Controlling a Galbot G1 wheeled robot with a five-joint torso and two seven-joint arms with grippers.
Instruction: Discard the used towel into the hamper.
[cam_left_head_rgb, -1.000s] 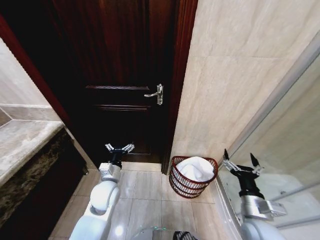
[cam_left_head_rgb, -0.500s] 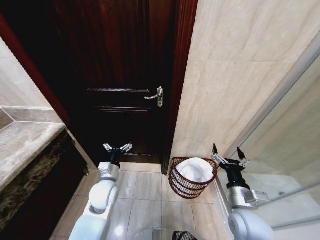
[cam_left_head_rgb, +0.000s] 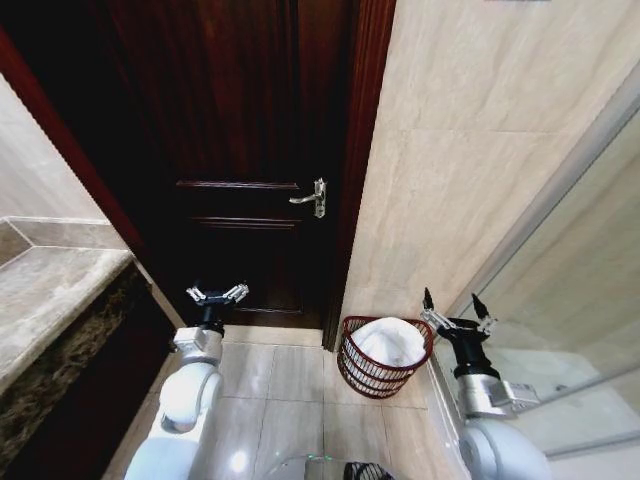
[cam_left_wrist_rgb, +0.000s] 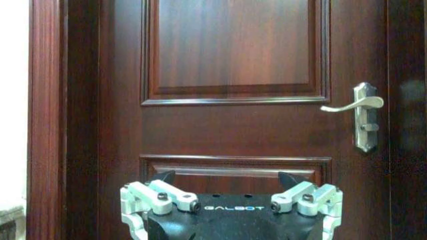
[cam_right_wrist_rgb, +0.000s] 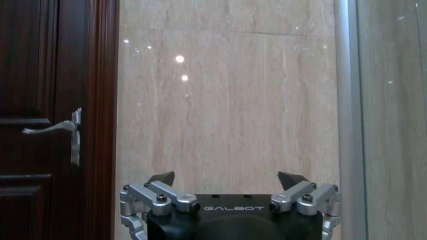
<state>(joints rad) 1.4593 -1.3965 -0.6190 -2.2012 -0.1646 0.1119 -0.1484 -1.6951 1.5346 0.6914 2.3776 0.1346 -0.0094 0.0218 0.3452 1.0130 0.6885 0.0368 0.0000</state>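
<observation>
A white towel (cam_left_head_rgb: 391, 341) lies bunched inside the hamper (cam_left_head_rgb: 372, 376), a round reddish-brown ribbed basket on the tiled floor by the wall. My right gripper (cam_left_head_rgb: 456, 311) stands open and empty just right of the hamper's rim, raised and pointing forward; it also appears open in the right wrist view (cam_right_wrist_rgb: 227, 178). My left gripper (cam_left_head_rgb: 217, 294) is open and empty farther left, in front of the dark door, and shows open in the left wrist view (cam_left_wrist_rgb: 227, 177).
A dark wooden door (cam_left_head_rgb: 240, 150) with a silver lever handle (cam_left_head_rgb: 312, 197) faces me. A beige tiled wall (cam_left_head_rgb: 470, 160) runs right of it, meeting a glass shower panel (cam_left_head_rgb: 590, 280). A stone counter (cam_left_head_rgb: 50, 290) is at left. Open floor tiles (cam_left_head_rgb: 290, 400) lie between my arms.
The left arm has shifted left. The right gripper moved in from the right toward the hamper and rose a little. The towel stays in the hamper.
</observation>
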